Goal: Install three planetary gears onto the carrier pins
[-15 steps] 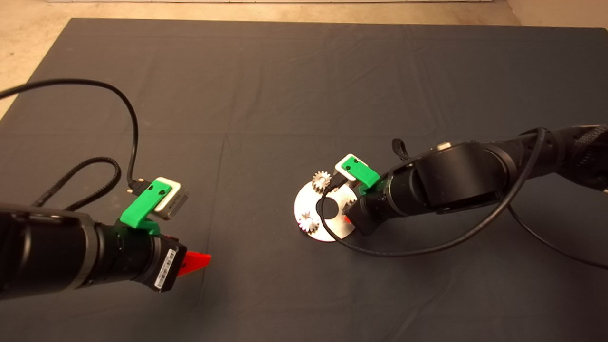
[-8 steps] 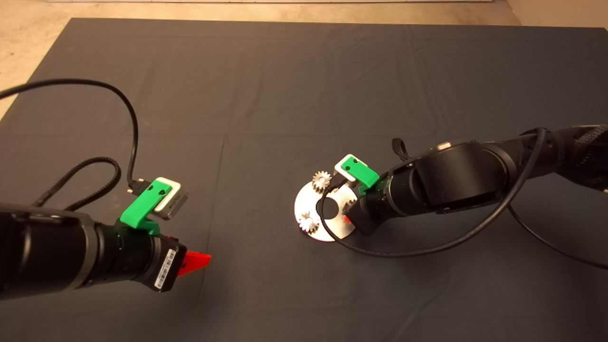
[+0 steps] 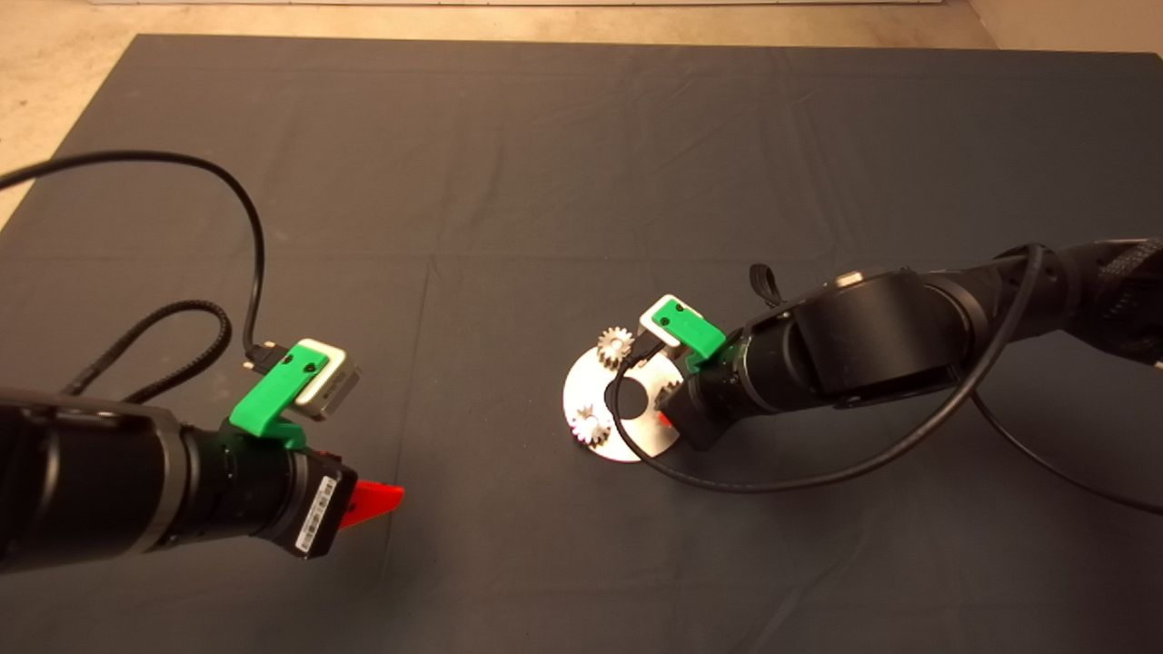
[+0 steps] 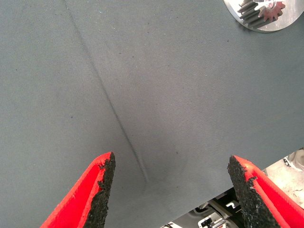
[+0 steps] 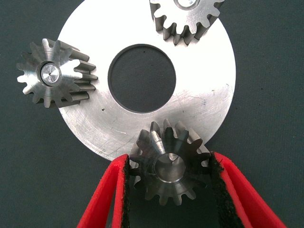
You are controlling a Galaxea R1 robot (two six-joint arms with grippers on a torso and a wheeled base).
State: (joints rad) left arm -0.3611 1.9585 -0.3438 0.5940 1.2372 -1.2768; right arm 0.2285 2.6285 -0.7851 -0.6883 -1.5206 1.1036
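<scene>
The round silver plate (image 5: 204, 95) lies on the dark mat, right of centre in the head view (image 3: 627, 438). Two planetary gears (image 5: 54, 73) (image 5: 186, 16) sit on carrier pins; one pin's tip (image 5: 50, 73) shows in its gear's bore. The third gear (image 5: 168, 166) sits at the plate's rim over a pin, higher than the others. My right gripper (image 5: 169, 159) is shut on it, a black pad against the teeth on each side. In the head view the right wrist covers that gear. My left gripper (image 4: 171, 161) hovers open over bare mat to the left (image 3: 372, 500).
Black cables loop from both wrists: one crosses the plate's hole (image 3: 618, 400), another arcs over the mat's left side (image 3: 245, 209). Beige floor (image 3: 36, 91) borders the mat at the far left. The left wrist view catches the plate's edge with one gear (image 4: 263, 9).
</scene>
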